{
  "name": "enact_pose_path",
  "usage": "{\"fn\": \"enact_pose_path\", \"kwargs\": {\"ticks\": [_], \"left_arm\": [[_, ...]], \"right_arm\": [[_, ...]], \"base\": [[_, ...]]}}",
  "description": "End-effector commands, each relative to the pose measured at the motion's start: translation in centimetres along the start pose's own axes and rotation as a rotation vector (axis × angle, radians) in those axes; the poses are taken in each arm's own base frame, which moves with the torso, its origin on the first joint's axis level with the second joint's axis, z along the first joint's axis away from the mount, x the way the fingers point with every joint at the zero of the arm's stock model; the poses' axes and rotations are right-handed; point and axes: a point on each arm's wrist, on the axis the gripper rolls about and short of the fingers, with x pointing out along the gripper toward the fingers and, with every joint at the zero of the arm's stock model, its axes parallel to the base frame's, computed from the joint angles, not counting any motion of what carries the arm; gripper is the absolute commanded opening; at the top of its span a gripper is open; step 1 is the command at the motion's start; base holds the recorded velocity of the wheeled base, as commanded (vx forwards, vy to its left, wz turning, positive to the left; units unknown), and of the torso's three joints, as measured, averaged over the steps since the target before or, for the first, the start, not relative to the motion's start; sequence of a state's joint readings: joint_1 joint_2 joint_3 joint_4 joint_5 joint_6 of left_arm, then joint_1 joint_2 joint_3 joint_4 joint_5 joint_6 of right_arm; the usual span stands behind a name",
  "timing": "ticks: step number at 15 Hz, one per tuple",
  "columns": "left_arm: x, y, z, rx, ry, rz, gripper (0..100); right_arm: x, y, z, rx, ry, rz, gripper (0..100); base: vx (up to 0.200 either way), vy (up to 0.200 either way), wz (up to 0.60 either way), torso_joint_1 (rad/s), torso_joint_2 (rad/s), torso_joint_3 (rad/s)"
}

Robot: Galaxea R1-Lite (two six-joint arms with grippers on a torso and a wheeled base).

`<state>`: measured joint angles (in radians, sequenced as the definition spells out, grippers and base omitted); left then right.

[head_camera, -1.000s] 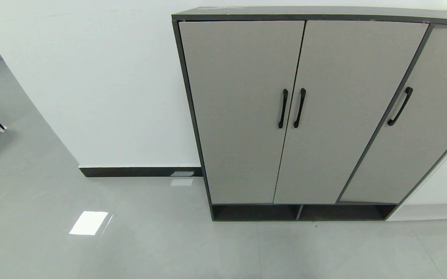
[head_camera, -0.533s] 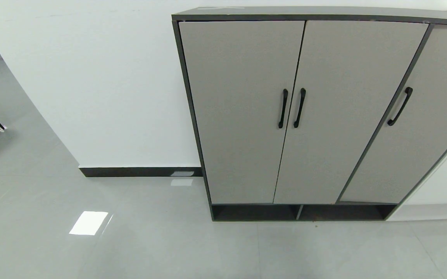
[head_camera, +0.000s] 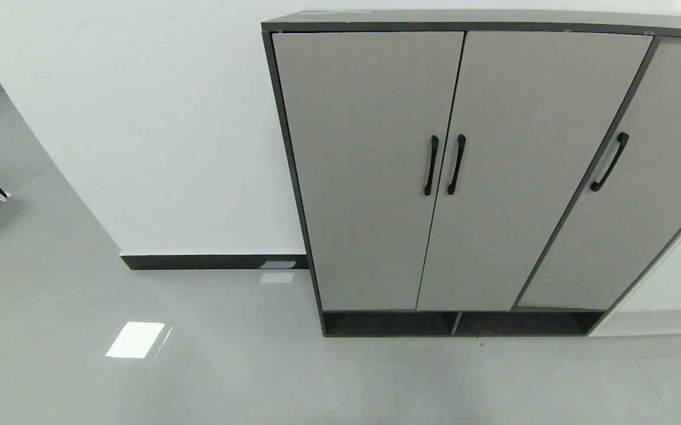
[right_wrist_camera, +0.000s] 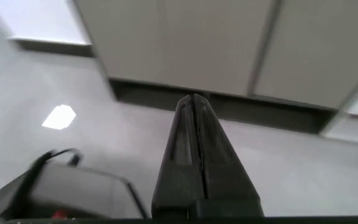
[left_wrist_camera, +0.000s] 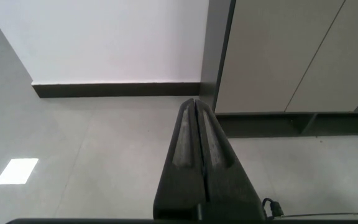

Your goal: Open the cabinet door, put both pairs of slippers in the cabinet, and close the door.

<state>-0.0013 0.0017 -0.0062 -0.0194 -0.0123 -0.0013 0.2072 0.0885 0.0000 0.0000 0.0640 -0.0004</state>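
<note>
Through my head camera, the cabinet (head_camera: 370, 177) stands against the wall (head_camera: 139, 118), every door shut. At my left wrist, my left claw (left_wrist_camera: 194, 109) is pressed closed on nothing, above the floor (left_wrist_camera: 92, 162) near the cabinet's corner. At my right wrist, my right claw (right_wrist_camera: 194, 102) is closed and empty too, facing the cabinet's base.

The left gripper (left_wrist_camera: 194, 109) hangs above a grey tiled floor (left_wrist_camera: 92, 162). Its two fingers (left_wrist_camera: 183, 140) are pressed flat together along their full length, with nothing held between them. A thin black cable (left_wrist_camera: 272, 205) loops beside the gripper base.

Beyond the fingertips stands the cabinet (left_wrist_camera: 218, 56), with a dark frame and light grey fronts. The near door (left_wrist_camera: 266, 50) and the next door (left_wrist_camera: 347, 62) meet at a narrow seam, and both are closed. Below the doors runs an open low compartment (left_wrist_camera: 260, 124), split by a divider (left_wrist_camera: 304, 124).

A white wall (left_wrist_camera: 104, 43) adjoins the cabinet side. A dark baseboard (left_wrist_camera: 117, 89) runs along its foot up to the frame. A bright patch of reflected light (left_wrist_camera: 17, 171) lies on the floor, well apart from the cabinet.
</note>
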Motion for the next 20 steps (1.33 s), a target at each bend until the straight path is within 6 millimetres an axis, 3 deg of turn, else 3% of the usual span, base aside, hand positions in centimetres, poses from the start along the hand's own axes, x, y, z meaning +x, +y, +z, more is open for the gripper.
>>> {"fn": "enact_pose_path", "kwargs": {"ticks": [1,4,5,20], "left_arm": [[0.0,0.0,0.0,0.0,-0.001,0.0,0],[0.0,0.0,0.0,0.0,-0.001,0.0,0],[0.0,0.0,0.0,0.0,-0.001,0.0,0],[0.0,0.0,0.02,0.0,-0.002,0.0,0]], "right_arm": [[0.07,0.0,0.03,0.034,0.005,-0.064,0],[-0.12,0.38,-0.05,0.03,-0.033,-0.261,0],[-0.55,0.45,-0.19,0.022,-0.092,-0.232,0],[-0.56,0.45,-0.19,0.023,-0.094,-0.23,0]], "base": [[0.0,0.0,0.0,0.0,0.0,0.0],[0.0,0.0,0.0,0.0,0.0,0.0],[0.0,0.0,0.0,0.0,0.0,0.0],[0.0,0.0,0.0,0.0,0.0,0.0]]}}
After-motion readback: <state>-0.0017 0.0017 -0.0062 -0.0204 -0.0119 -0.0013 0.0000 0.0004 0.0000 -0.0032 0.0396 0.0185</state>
